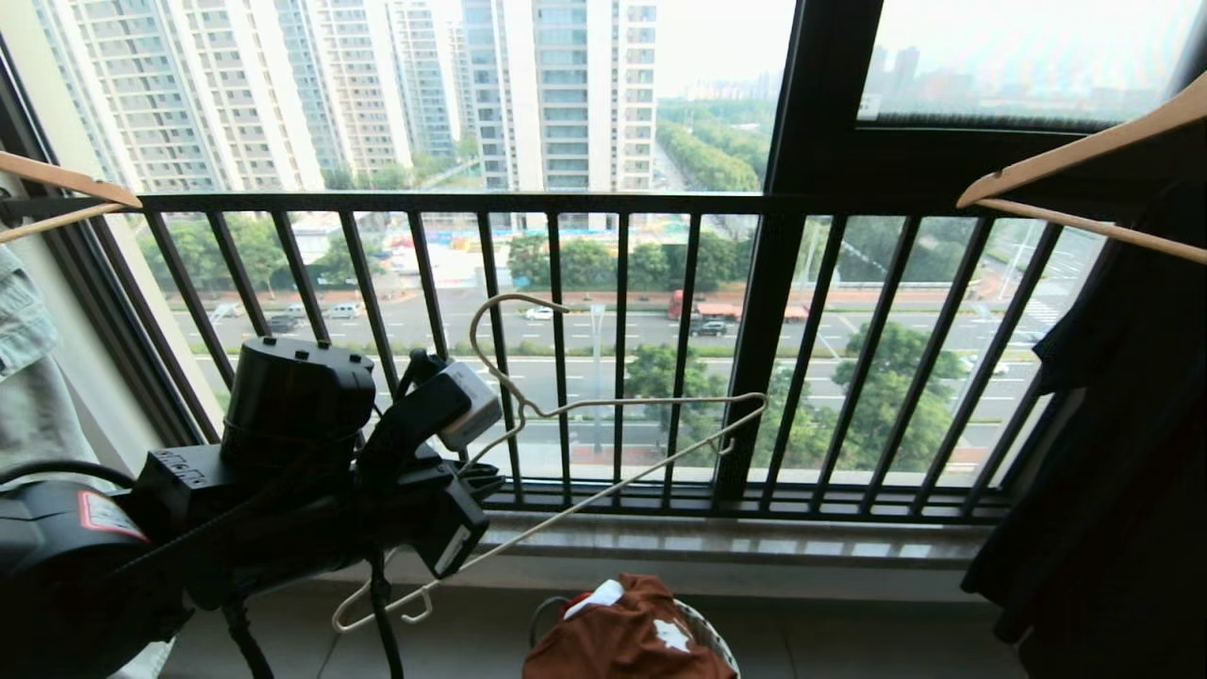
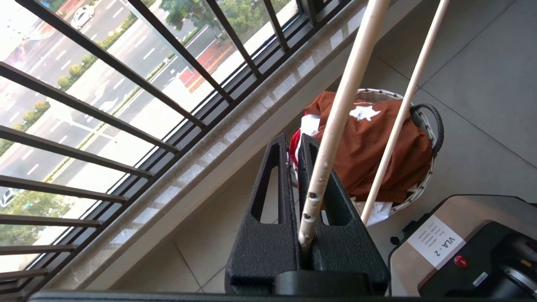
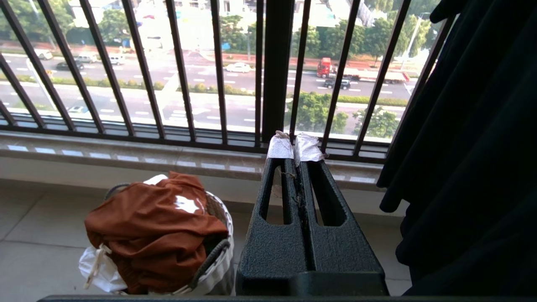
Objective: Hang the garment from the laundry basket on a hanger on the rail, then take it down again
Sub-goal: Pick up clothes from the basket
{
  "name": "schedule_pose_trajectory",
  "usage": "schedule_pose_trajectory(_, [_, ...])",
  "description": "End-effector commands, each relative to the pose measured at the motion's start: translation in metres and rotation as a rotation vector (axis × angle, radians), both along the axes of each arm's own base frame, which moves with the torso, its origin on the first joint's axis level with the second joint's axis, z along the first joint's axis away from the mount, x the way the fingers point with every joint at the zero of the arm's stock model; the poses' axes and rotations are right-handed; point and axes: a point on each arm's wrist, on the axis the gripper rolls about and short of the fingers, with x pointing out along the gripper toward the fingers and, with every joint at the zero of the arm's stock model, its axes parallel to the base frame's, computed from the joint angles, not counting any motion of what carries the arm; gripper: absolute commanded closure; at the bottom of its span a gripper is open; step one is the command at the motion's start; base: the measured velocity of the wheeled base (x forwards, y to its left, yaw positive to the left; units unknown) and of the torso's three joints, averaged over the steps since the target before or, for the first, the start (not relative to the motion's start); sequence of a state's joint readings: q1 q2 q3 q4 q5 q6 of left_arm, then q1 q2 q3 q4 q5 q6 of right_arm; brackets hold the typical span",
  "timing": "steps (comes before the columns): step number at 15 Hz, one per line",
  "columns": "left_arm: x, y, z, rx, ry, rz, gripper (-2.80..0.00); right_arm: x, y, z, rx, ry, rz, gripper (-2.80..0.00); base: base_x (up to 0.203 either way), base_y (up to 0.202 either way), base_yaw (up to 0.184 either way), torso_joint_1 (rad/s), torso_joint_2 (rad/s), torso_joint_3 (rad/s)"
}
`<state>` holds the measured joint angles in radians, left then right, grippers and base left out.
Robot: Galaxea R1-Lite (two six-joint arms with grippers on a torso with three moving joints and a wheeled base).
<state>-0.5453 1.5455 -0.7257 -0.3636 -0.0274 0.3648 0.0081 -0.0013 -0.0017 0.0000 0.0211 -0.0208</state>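
Head view: our left gripper (image 1: 471, 481) sits low on the left, clamped on the hanger (image 1: 603, 443), whose long axis slants up toward the right with the hook rising before the balcony railing (image 1: 622, 203). The garment (image 1: 627, 637) lies below it in the laundry basket (image 1: 707, 632) on the tile floor (image 1: 849, 641); the rail isn't in view.

Left wrist view: jaws nearly closed on the hanger's wire (image 2: 335, 126), garment (image 2: 369, 147) beyond the fingertips and lower (left arm nearer, we judge).

Right wrist view: right gripper (image 3: 293, 149) shut, empty, beside the basket (image 3: 218, 251); black garment (image 3: 470, 167) hangs close by.
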Motion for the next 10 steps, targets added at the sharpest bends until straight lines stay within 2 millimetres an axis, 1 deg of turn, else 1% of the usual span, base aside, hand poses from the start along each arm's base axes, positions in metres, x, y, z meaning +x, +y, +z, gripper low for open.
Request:
schedule_pose_trajectory(1, [0.0003,0.0000,0.0000,0.000,-0.002,0.000,0.00,0.0001,0.0000,-0.0001,-0.001,0.002,0.002,0.00,0.000,0.000,0.000,-0.232,0.53,0.290])
schedule_pose_trajectory(10, [0.0001,0.0002,0.0004,-0.001,-0.004,0.000,0.00,0.0001,0.0000,0.0000,0.001,0.001,0.002,0.00,0.000,0.000,0.000,-0.225,0.54,0.308])
